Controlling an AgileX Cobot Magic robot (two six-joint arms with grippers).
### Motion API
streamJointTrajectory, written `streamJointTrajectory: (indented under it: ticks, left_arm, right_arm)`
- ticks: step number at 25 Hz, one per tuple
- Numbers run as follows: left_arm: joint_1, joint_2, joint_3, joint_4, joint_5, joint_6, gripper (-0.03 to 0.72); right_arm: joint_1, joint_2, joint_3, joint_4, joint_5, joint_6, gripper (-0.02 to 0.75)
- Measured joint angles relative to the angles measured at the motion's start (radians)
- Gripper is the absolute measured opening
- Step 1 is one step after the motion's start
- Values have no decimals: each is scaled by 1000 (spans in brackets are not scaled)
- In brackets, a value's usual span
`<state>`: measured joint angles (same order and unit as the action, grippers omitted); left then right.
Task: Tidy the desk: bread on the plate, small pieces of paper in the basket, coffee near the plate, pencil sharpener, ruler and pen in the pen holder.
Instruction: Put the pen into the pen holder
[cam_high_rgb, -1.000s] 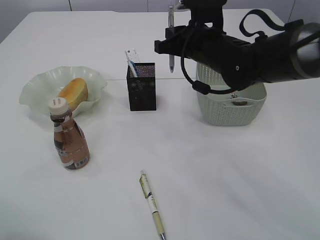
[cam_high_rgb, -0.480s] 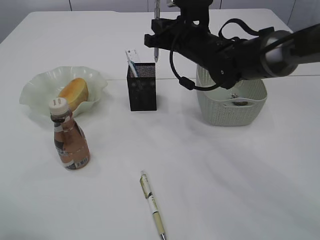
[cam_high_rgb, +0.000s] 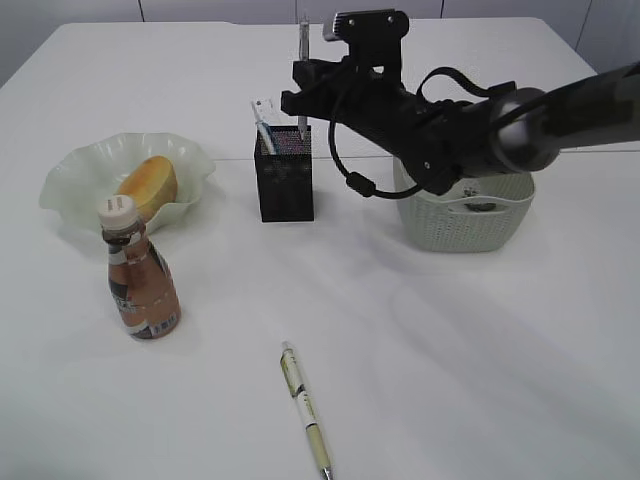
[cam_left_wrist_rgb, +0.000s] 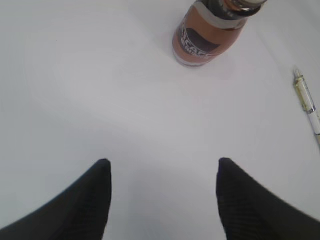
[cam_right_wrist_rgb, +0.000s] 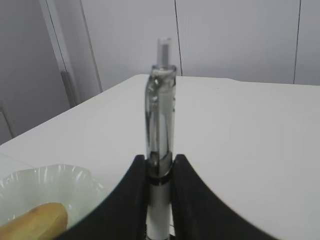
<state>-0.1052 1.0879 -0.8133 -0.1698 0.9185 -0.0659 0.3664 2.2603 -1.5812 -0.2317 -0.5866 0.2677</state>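
My right gripper is shut on a silver pen, held upright with its tip at the mouth of the black mesh pen holder. A white and blue item stands in the holder. The bread lies on the pale green wavy plate. The coffee bottle stands in front of the plate. A second pen lies on the table near the front. My left gripper is open and empty above bare table.
A pale green woven basket stands right of the pen holder, partly behind my right arm, with something small inside. The white table's back edge runs behind the holder.
My right gripper has carried the silver pen leftward from above the gap between the pen holder and the basket to over the pen holder and lowered it toward the holder's mouth.
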Motion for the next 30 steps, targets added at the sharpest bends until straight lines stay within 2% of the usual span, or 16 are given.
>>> streamJointTrajectory:
  ticks: [14, 23, 30]
  left_arm:
    - [0, 0, 0, 0, 0, 0, 480]
    - [0, 0, 0, 0, 0, 0, 480]
    - [0, 0, 0, 0, 0, 0, 480]
  right_arm:
    - [-2, 47, -14, -40, -30, 27, 106]
    - [-8, 47, -14, -63, -30, 29, 179]
    - [-10, 47, -14, -96, -24, 31, 198]
